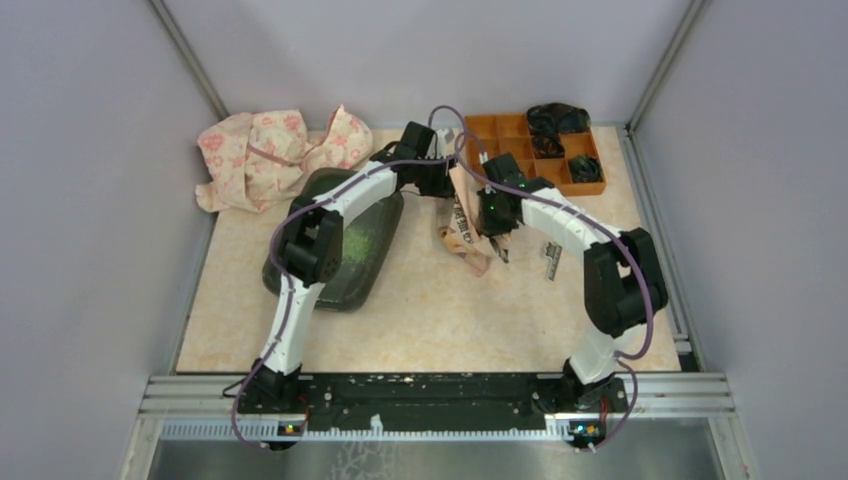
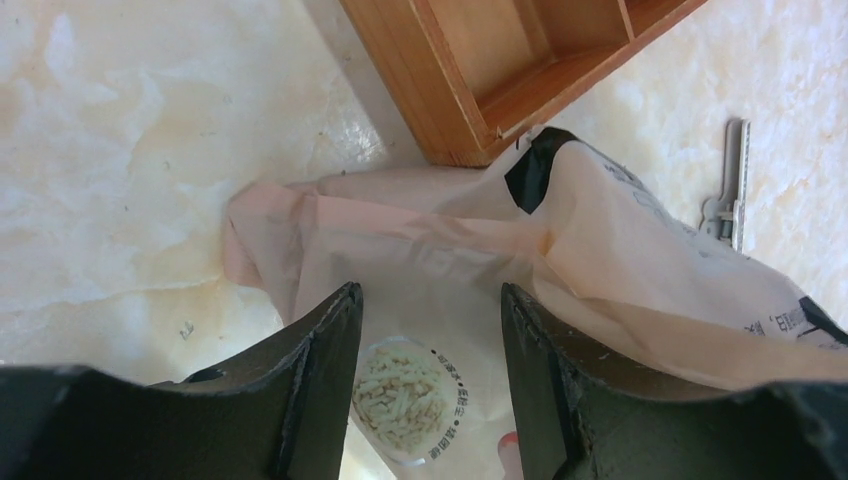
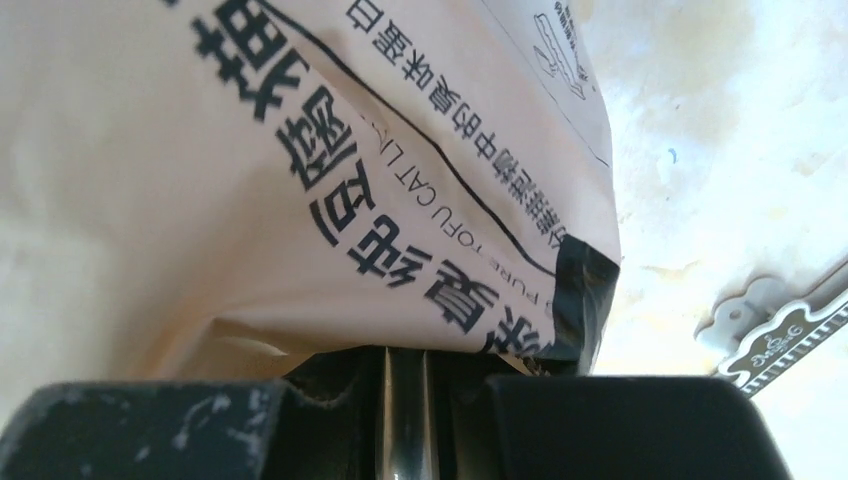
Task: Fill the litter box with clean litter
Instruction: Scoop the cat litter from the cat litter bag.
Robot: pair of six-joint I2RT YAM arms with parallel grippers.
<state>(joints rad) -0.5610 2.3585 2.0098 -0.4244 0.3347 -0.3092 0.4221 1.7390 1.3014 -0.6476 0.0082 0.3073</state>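
Granules of clean litter (image 1: pixel 362 240) lie as a loose light-green speckled patch inside the litter box (image 1: pixel 340 300), a dark, shallow tray with rounded corners and a raised rim. It sits on the left half of the table (image 1: pixel 430 320), and much of its floor shows dark around the patch. The left arm's white links stretch right across the tray in the top view and hide a good part of it. Behind the tray, a crumpled pink floral cloth (image 1: pixel 262 150) is heaped by the back wall. To the right, a peach-pink printed bag (image 1: pixel 462 235) (image 2: pixel 620 270) (image 3: pixel 250 200) sits between the two grippers, well apart from the tray, its upper end close to the corner of the orange organiser (image 1: pixel 510 130) (image 2: pixel 450 90). Black bundles (image 1: pixel 555 118) fill some of the organiser's compartments. The left gripper (image 1: pixel 437 178) (image 2: pixel 428 300) is over the bag with its fingers spread, and the printed film shows in the gap between them. The right gripper (image 1: pixel 497 222) (image 3: pixel 405 365) has its fingers drawn close on the bag's lower edge, and the bag's black lettering fills most of its wrist view. A grey tool (image 1: pixel 551 262) (image 2: pixel 735 185) (image 3: pixel 775 335) lies flat on the table just right of the bag.
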